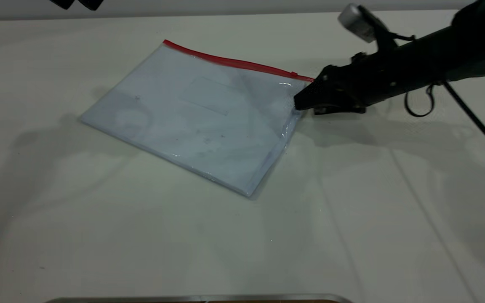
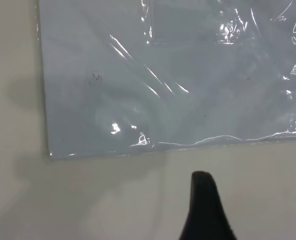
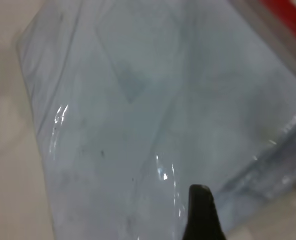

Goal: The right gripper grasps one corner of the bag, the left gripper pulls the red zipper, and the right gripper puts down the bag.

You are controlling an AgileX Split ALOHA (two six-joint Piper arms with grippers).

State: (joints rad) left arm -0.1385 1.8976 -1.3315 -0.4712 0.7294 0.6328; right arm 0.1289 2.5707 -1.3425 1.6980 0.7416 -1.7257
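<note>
The bag point(image 1: 192, 113) is a clear pouch with pale blue paper inside, lying on the white table. The red zipper point(image 1: 234, 62) runs along its far long edge, with the small slider point(image 1: 294, 74) near the right end. My right gripper point(image 1: 298, 103) is at the bag's right short edge, just below the corner of the bag point(image 1: 307, 79), and is open; that side is slightly raised. One of its fingers point(image 3: 200, 210) lies over the bag point(image 3: 153, 110). My left gripper point(image 1: 77, 3) hangs open at the far left, above the bag's left end point(image 2: 163, 75).
The white table point(image 1: 352, 219) spreads wide in front of and to the right of the bag. The right arm's black cable point(image 1: 476, 120) trails over the table at the right. A metal strip point(image 1: 200, 299) lines the near edge.
</note>
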